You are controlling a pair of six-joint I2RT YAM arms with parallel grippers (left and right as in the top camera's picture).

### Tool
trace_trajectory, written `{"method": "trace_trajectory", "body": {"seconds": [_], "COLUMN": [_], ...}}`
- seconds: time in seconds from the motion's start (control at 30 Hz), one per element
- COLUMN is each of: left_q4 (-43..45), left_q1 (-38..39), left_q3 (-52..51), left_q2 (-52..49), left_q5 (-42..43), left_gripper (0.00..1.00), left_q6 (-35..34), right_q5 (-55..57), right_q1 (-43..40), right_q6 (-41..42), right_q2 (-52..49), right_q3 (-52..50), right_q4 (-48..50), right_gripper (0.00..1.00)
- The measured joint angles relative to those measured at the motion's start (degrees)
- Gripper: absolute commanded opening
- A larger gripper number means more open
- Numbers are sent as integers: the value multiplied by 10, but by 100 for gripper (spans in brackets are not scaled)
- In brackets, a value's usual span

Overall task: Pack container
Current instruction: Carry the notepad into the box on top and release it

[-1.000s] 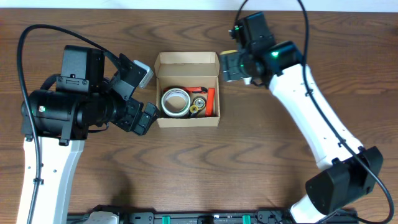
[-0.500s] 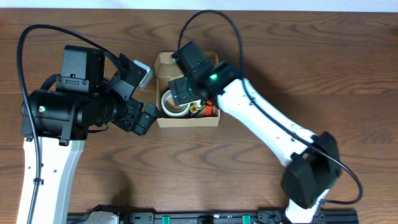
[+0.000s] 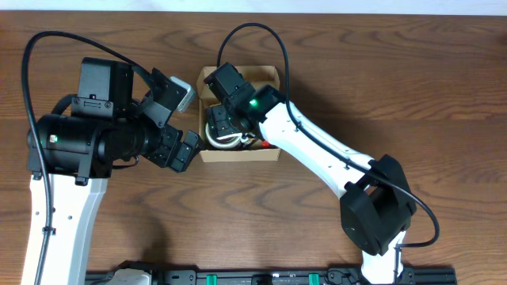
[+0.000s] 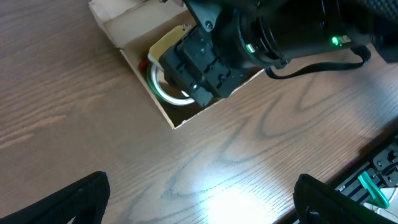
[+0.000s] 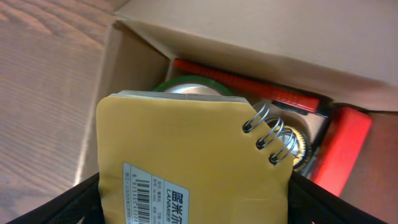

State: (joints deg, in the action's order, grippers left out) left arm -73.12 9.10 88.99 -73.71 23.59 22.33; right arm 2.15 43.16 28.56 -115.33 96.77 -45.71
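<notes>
From overhead, the container [image 3: 238, 155] is sitting near the far edge of the table [image 3: 396, 95], about midway along it, with its flap lid standing open. A tape roll [image 3: 223, 142] is already lying inside. The packing looks partly done. The right gripper [image 3: 220, 125] is reaching over the box's left half, while the left gripper [image 3: 187, 120] is waiting just beside the box's left wall with its jaws spread wide and nothing between them.

In the left wrist view, the right gripper [image 4: 186, 59] is hanging over the open container [image 4: 134, 25] and carrying a yellow notepad [image 4: 165, 45] above the tape roll [image 4: 163, 92]. The left gripper [image 4: 199, 205] itself is showing only its two parted finger ends, touching nothing.

In the right wrist view, the right gripper [image 5: 193, 205] is clamping the notepad [image 5: 186, 155] by its lower end, with the spiral binding pointing at the box. Below it are the tape roll [image 5: 186, 84], a red item [image 5: 345, 146] and a small brass-coloured round piece [image 5: 300, 144], all inside the container [image 5: 249, 37]. The pad is not yet resting on anything, so setting it down, letting go and probably closing the flap appear to be left.
</notes>
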Motion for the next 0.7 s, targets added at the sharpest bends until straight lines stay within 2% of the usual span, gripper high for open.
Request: {"method": "trace_trajectory", "body": {"seconds": [0.1, 0.4, 0.7], "left_q4": [0, 0, 0], "left_q1": [0, 0, 0], "left_q3": [0, 0, 0], "left_q2": [0, 0, 0], "left_q5": [0, 0, 0], "left_gripper": [95, 95, 95], "left_q6": [0, 0, 0], "right_q5": [0, 2, 2], "right_q1": [7, 14, 8], "right_q6": [2, 9, -12], "right_q2": [0, 0, 0], "right_q3": [0, 0, 0], "right_q4": [5, 10, 8], "right_gripper": [82, 99, 99]}}
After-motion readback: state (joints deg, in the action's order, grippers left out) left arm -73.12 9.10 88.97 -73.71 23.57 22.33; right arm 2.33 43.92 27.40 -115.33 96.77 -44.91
